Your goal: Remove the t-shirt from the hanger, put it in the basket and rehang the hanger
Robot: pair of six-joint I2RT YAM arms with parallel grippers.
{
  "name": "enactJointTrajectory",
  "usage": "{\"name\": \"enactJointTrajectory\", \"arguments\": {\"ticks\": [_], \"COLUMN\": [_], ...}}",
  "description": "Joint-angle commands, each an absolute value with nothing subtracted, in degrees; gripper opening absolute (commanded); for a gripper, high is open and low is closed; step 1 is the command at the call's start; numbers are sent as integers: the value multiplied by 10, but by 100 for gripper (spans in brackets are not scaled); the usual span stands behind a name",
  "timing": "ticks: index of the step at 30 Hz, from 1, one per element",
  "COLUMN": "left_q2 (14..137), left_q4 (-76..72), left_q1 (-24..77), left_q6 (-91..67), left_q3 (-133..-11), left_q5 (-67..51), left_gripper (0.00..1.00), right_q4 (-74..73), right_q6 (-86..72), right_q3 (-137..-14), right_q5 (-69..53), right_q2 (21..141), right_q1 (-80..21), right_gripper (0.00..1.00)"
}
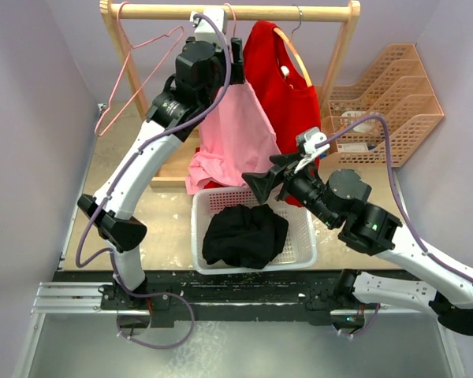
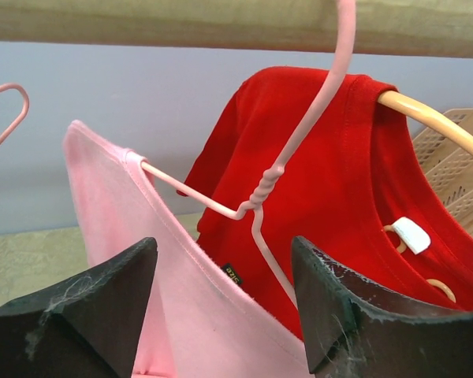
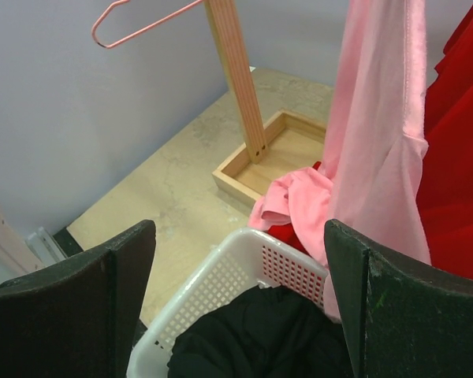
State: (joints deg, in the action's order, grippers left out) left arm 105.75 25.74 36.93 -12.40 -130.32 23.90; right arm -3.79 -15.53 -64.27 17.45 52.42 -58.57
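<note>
Still on: the shirt [image 2: 102, 181] clings to the hanger [image 2: 256, 206] by both shoulders.
We hold left pincer [image 2: 223, 256] and right pincer [image 3: 238, 236] apart, empty; both shoulders remain.

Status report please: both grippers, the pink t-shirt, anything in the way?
Left gripper open at pink hanger. Right gripper open near white basket. Pink t-shirt hangs by both shoulders. Red t-shirt crowds it.

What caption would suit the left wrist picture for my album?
Open left jaws face a pink t-shirt on its pink wire hanger, red shirt alongside.
</note>
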Motion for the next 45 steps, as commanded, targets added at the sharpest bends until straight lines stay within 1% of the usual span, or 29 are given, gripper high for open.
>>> {"name": "enactJointTrajectory", "arguments": {"ticks": [1,2,5,9,12,15,29,31,35,38,39,45], "left_q2": [1034,1033,1022,1002,992,980,982,981,982,980,979,971], "left_q4": [232,231,221,196,194,181,161,156,143,132,126,88], "left_q1": [369,370,370,370,370,370,361,358,354,351,351,348], "left_q6": [-110,-109,-105,-98,-94,-89,-74,-75,-74,-72,-71,-51], "left_q3": [-1294,-1292,-1277,-1250,-1242,-1225,-1203,-1199,-1190,-1181,-1177,-1159], "left_q5": [261,265,275,283,293,303,311,307,296,292,288,266], "left_gripper": [71,69,59,51,47,41,29,22,14,2,0,0], "right_q4": [-7,-6,-6,-5,-3,-2,-3,-3,-2,-1,-1,-2], "right_q6": [-165,-165,-167,-171,-172,-174,-178,-178,-179,-180,-181,-181], "right_q3": [-644,-644,-644,-639,-638,-638,-632,-631,-629,-627,-628,-628], "right_q5": [175,175,171,171,168,164,160,162,162,161,161,163], "right_q2": [523,524,524,525,524,527,524,523,522,523,522,521], "right_q1": [-588,-588,-588,-588,-588,-588,-588,-588,-588,-588,-588,-588], "right_gripper": [89,89,89,88,89,88,88,88,88,88,88,88]}}
